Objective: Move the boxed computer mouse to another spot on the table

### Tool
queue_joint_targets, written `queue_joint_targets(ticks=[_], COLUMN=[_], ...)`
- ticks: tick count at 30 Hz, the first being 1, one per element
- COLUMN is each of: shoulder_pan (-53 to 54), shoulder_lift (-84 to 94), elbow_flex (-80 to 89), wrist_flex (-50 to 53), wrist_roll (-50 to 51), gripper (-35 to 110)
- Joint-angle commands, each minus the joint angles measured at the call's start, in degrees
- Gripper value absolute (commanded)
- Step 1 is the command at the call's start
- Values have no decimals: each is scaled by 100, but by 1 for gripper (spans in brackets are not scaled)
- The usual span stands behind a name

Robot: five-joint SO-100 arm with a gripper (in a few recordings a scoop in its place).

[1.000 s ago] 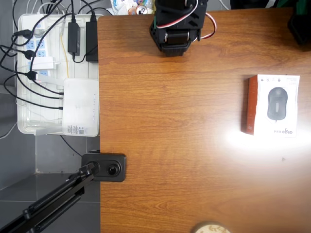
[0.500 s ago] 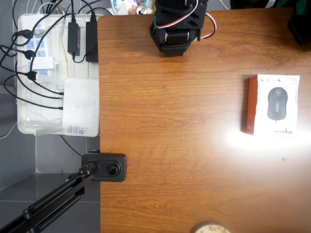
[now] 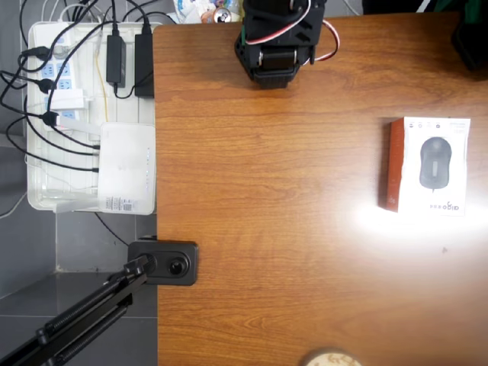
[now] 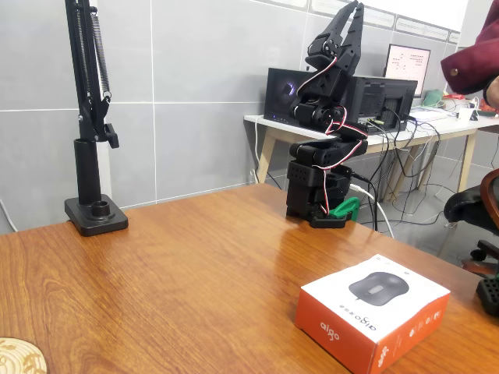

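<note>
- 2 fingers of the gripper are pointing up in the fixed view, tips nearly meeting and nothing between them; whether they are fully pressed together cannot be told.
- Its arm is sitting folded over its base at the far edge of the table, probably a parked pose, with no reach begun.
- 1 boxed computer mouse is lying flat on the table, pictured face up, well apart from the arm and near the right edge in the overhead view, its orange-red side facing left there.
- That flat pose is leaving the shorter sides free, so the fingers are likely needing to spread wide to span the box.
- Bright glare is falling on the wood just below the box in the overhead view.
- 1 black stand clamp is gripping the left edge, and a white tray of power strips and cables is sitting off the table beyond it.
- Nothing is lying between arm and box.
</note>
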Motion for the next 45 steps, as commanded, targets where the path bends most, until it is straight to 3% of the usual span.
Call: queue_joint_targets(ticks=[1, 35, 38, 39, 41, 42, 43, 44, 45], shoulder_pan=[18, 44, 211, 211, -70, -589, -1380, -2259, -2997], shoulder_lift=[18, 18, 9, 9, 9, 0, -308, -888, -1573], elbow_flex=[-9, -9, -220, -571, -1793, -2689, -3718, -4588, -5133], wrist_flex=[-9, 88, 1696, 2558, 5203, 7119, 9009, 10037, 10151], wrist_roll=[26, -88, 817, 967, 272, 132, 756, 1547, 2136], gripper=[0, 5, 3, 3, 0, 0, 0, 0, 0])
